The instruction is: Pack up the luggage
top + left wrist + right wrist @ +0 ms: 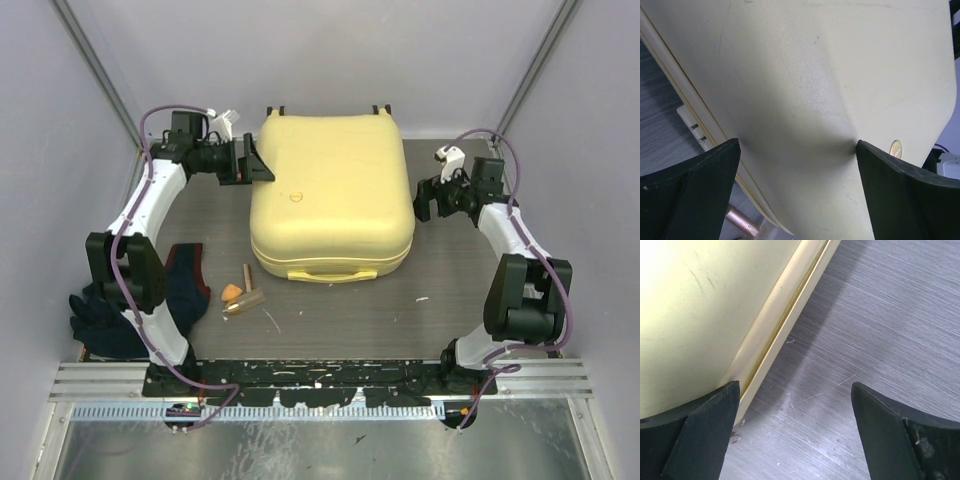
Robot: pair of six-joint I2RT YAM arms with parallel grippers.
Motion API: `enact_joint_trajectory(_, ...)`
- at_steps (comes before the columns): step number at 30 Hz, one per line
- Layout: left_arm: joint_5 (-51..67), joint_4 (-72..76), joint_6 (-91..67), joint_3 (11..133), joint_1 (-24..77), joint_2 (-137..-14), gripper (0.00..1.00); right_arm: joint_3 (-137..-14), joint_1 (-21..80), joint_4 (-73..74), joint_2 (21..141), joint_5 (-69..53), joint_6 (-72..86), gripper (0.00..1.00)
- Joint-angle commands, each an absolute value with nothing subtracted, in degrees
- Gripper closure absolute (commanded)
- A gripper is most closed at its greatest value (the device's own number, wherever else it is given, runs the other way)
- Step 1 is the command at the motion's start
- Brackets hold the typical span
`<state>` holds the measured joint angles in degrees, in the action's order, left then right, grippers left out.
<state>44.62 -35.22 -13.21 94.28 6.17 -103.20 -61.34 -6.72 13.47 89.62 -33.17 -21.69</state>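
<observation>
The luggage (332, 190) is a pale-yellow hard-shell suitcase lying closed in the middle of the table, handle toward me, wheels at the far edge. My left gripper (256, 165) is open at its upper left corner; in the left wrist view the shell (815, 100) fills the space between the fingers, one fingertip (875, 165) touching it. My right gripper (424, 197) is open and empty just beside the suitcase's right edge; the right wrist view shows the rim seam (775, 335) by the left finger and bare table between the fingers.
Dark blue clothing (130, 300) lies at the near left by the left arm's base. An orange piece (231, 292), a small brown stick (247, 275) and a copper-coloured tube (243, 301) lie in front of the suitcase's left corner. Grey walls enclose the table.
</observation>
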Motion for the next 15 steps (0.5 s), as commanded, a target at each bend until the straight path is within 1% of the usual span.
enact_joint_trajectory(1, 37.82, -49.39, -6.55, 99.59, 5.37, -99.33, 0.02, -68.57, -9.81, 20.31, 83.17, -44.17, -16.09, 0.03)
enact_joint_trajectory(5, 31.21, -60.45, -1.48, 106.2, 2.06, -97.9, 0.02, -73.34, -14.68, 27.03, 80.91, -44.9, -15.42, 0.02)
enact_joint_trajectory(8, 29.15, -65.5, 1.49, 107.36, -0.47, -94.99, 0.02, -76.58, -17.43, 33.0, 79.57, -44.22, -14.9, 0.01)
enact_joint_trajectory(11, 27.47, -66.75, 3.74, 104.34, -2.87, -90.39, 0.02, -77.89, -19.56, 37.64, 77.15, -44.14, -15.24, 0.01)
enact_joint_trajectory(15, 24.21, -66.73, 5.09, 96.25, -4.36, -83.58, 0.02, -74.83, -21.77, 42.13, 72.31, -44.46, -16.84, 0.0)
